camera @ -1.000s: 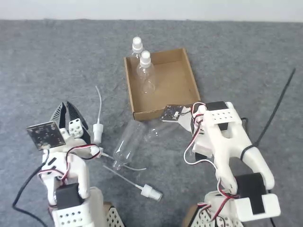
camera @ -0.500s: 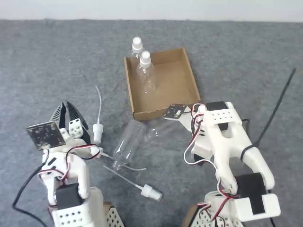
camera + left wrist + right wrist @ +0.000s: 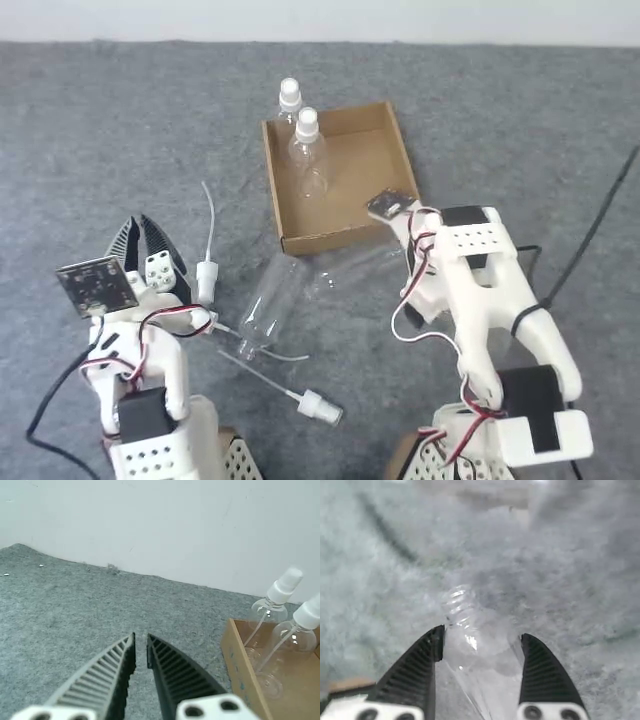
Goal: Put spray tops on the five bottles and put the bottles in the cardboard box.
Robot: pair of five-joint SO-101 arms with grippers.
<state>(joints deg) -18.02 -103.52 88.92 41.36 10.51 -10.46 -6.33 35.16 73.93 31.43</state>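
The cardboard box (image 3: 375, 160) lies at the table's far middle. One clear bottle with a white spray top (image 3: 308, 150) (image 3: 295, 640) stands inside it, and a second (image 3: 290, 98) (image 3: 274, 605) stands at its far-left corner. A clear bottle without a top (image 3: 472, 652) sits between the fingers of my right gripper (image 3: 482, 634), threaded neck pointing away; the right arm (image 3: 470, 270) hangs just in front of the box. Another topless bottle (image 3: 268, 300) lies on the carpet. My left gripper (image 3: 139, 218) (image 3: 141, 639) is shut with nothing in it, at the near left.
A loose spray top (image 3: 207, 272) with its long tube lies beside the left arm. Another spray top (image 3: 320, 406) lies near the front middle. A black cable (image 3: 590, 230) runs along the right side. Grey carpet stretches bare at the far left.
The right arm's wrist has swung away from me toward the box's near-right corner. The left arm, lying bottle and spray tops have not moved.
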